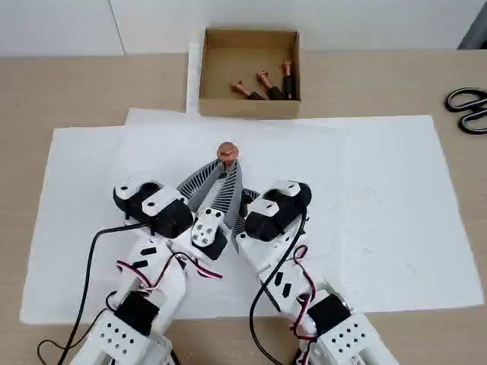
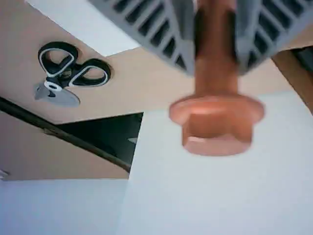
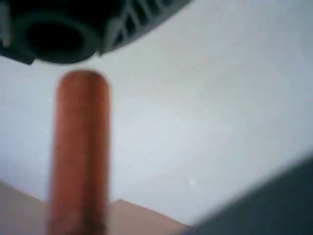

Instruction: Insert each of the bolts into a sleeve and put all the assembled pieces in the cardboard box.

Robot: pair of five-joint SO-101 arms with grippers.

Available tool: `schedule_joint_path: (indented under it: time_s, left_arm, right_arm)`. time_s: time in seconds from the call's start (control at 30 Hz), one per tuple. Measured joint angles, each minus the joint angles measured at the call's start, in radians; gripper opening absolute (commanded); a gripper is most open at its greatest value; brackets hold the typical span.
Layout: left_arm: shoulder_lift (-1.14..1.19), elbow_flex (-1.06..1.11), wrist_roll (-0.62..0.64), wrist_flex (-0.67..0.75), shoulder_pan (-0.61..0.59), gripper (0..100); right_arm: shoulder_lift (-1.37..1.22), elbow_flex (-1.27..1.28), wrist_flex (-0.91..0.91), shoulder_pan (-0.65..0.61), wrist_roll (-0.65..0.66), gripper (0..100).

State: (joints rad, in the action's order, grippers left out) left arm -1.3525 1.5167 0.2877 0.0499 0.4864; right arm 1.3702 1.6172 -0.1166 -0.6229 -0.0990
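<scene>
A copper bolt (image 2: pixel 215 117) is clamped by its shaft in my left gripper (image 2: pixel 215 44), which is shut on it, hexagonal head free. From above, the bolt head (image 1: pixel 227 150) shows where both grippers meet over the white sheet (image 1: pixel 380 198), the left gripper (image 1: pixel 215 173) beside the right gripper (image 1: pixel 236 181). In the right wrist view a black sleeve (image 3: pixel 54 36) sits held between my right gripper's fingers (image 3: pixel 142 19), its open end facing the tip of the bolt shaft (image 3: pixel 80 152), a small gap apart. The cardboard box (image 1: pixel 209 72) stands behind and holds three assembled pieces (image 1: pixel 264 85).
Black-handled scissors (image 1: pixel 468 110) lie at the table's far right edge and also show in the left wrist view as scissors (image 2: pixel 73 73). The white sheet spreads wide to both sides of the arms. Cables hang from both arms near the front edge.
</scene>
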Motion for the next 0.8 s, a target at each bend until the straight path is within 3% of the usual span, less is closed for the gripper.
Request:
schedule_joint_path:
  time_s: [0.57,0.8]
  left_arm:
    - [0.072,0.000,-0.002,0.031,0.000,1]
    - [0.072,0.000,-0.002,0.043,0.005,1]
  right_arm:
    - [0.044,0.003,-0.008,0.000,0.000,0.4]
    - [0.167,0.005,-0.121,-0.003,0.000,0.4]
